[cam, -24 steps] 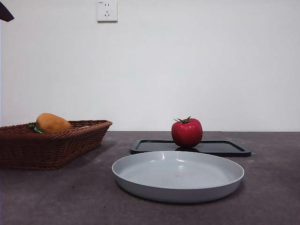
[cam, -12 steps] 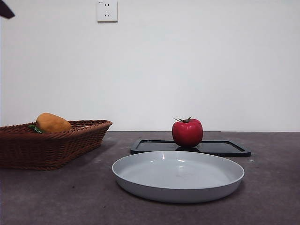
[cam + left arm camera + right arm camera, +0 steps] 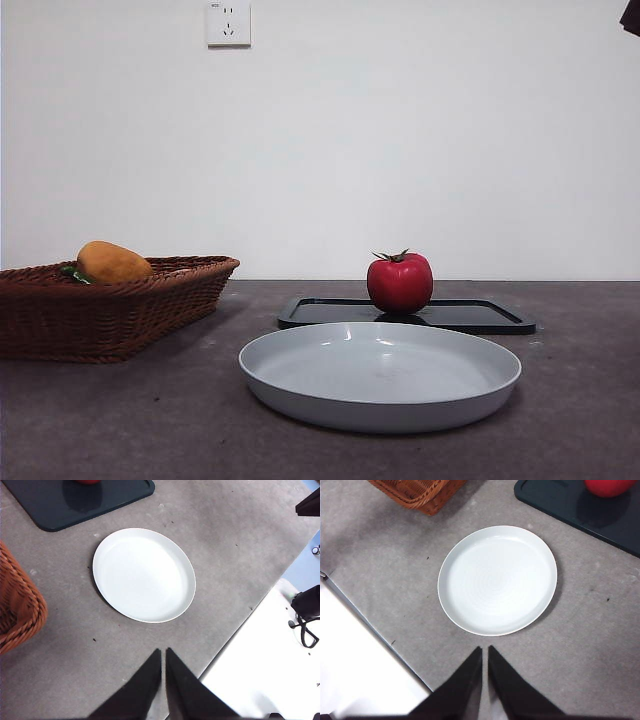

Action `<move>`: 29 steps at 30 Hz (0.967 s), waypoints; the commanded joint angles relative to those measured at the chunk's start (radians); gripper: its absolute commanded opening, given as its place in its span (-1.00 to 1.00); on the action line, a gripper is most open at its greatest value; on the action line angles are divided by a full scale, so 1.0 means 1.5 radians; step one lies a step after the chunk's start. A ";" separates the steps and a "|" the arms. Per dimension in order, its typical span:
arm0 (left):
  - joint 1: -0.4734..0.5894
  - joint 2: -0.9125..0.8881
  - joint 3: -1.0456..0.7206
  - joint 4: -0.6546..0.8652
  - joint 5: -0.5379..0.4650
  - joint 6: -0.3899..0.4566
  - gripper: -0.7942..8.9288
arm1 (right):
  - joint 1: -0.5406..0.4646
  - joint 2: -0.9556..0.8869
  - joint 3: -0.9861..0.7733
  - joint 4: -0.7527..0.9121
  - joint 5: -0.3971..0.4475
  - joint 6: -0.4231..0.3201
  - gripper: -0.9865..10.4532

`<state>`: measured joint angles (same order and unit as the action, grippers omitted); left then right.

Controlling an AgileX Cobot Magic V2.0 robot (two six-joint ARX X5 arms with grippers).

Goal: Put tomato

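Observation:
The glossy red tomato with a green stem stands on a flat black tray behind a grey-white plate. Both arms hang high above the table, well away from it. In the left wrist view my left gripper is shut and empty above the table's edge, with the plate ahead of it and only a sliver of the tomato showing. My right gripper is shut and empty too, close to the plate, with the tomato on the tray beyond.
A brown wicker basket at the left holds an orange-yellow oblong fruit. A black arm tip shows at the top right corner of the front view. The table's edge runs near both grippers.
The black arm tip at the top left corner of the front view has left the picture. A black tip now shows at the top right corner. The tomato, plate and basket stay put.

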<state>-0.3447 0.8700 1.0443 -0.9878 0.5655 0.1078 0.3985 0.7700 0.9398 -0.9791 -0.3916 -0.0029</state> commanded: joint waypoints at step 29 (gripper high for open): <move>0.163 -0.203 -0.123 0.425 -0.138 0.111 -0.82 | 0.003 0.003 0.006 0.007 -0.001 0.002 -0.82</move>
<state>-0.1131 0.5827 0.8803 -0.4320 0.3866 0.2527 0.3985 0.7700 0.9398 -0.9787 -0.3912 -0.0029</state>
